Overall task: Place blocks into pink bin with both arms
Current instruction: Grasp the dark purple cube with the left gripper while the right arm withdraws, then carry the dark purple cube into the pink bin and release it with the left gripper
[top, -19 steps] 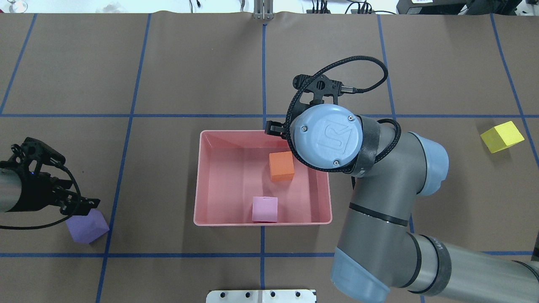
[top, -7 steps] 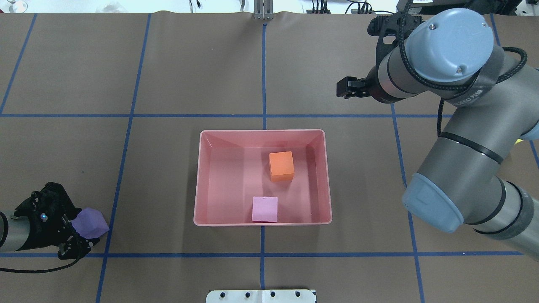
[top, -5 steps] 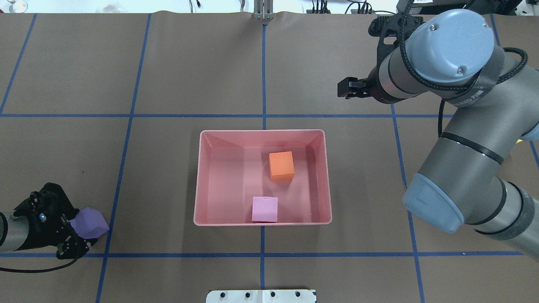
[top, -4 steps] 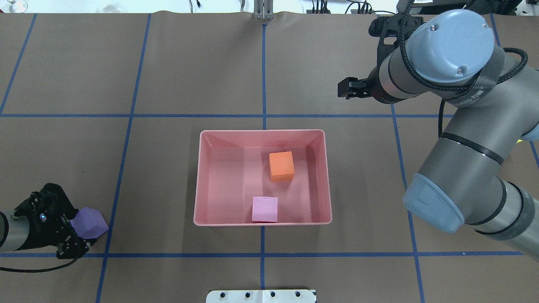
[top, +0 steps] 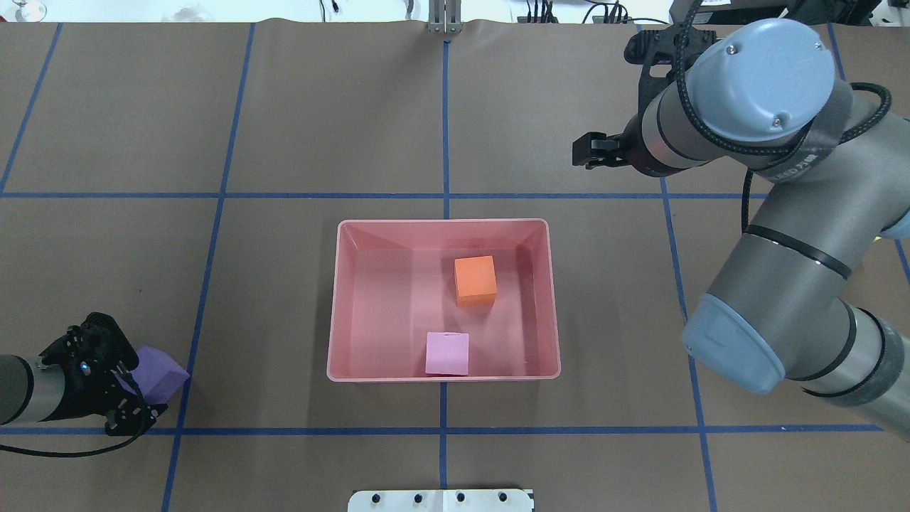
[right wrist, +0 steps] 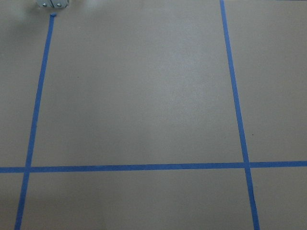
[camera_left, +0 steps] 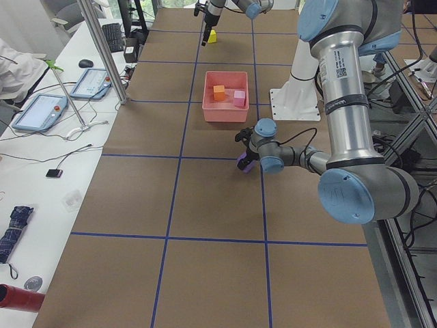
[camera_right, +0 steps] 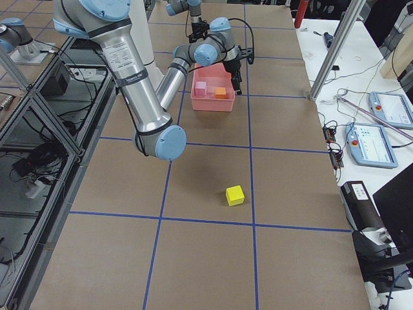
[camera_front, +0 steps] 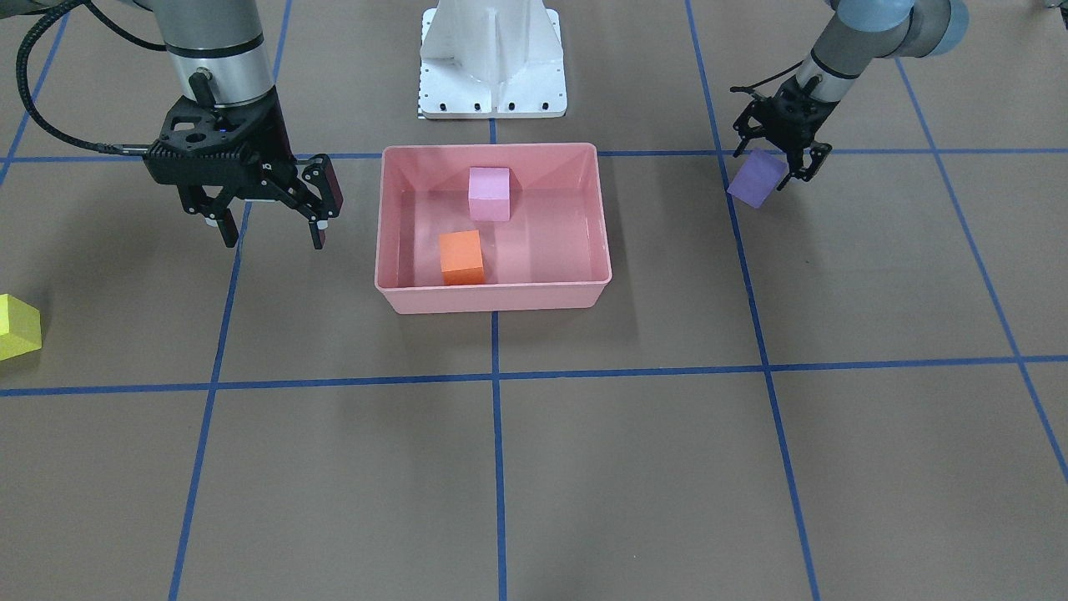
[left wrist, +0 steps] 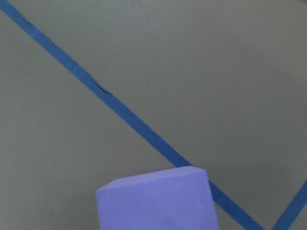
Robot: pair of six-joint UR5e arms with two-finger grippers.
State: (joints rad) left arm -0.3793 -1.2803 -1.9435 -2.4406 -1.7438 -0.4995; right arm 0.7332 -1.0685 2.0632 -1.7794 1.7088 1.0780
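Observation:
The pink bin [camera_front: 492, 302] [top: 441, 377] stands mid-table and holds the orange block [camera_front: 461, 257] [top: 475, 280] and the light pink block [camera_front: 489, 194] [top: 447, 353]. My left gripper [camera_front: 780, 163] is open around the purple block [camera_front: 755, 178] [top: 160, 370] on the table, to the bin's left. The left wrist view shows the purple block [left wrist: 156, 201] on the table. My right gripper [camera_front: 273, 234] hangs open and empty, beyond the bin's far right corner. The yellow block [camera_front: 17, 327] [camera_right: 235, 195] lies alone on the table, far out on my right.
The white robot base [camera_front: 492, 58] [top: 441, 500] stands behind the bin. Blue tape lines [right wrist: 134, 167] grid the brown table cover. A side bench with tablets [camera_left: 41, 109] runs along the operators' side.
The right arm has left the bin and swung to the far right, then held almost still. The left gripper has come down around the purple block and shifted it slightly.

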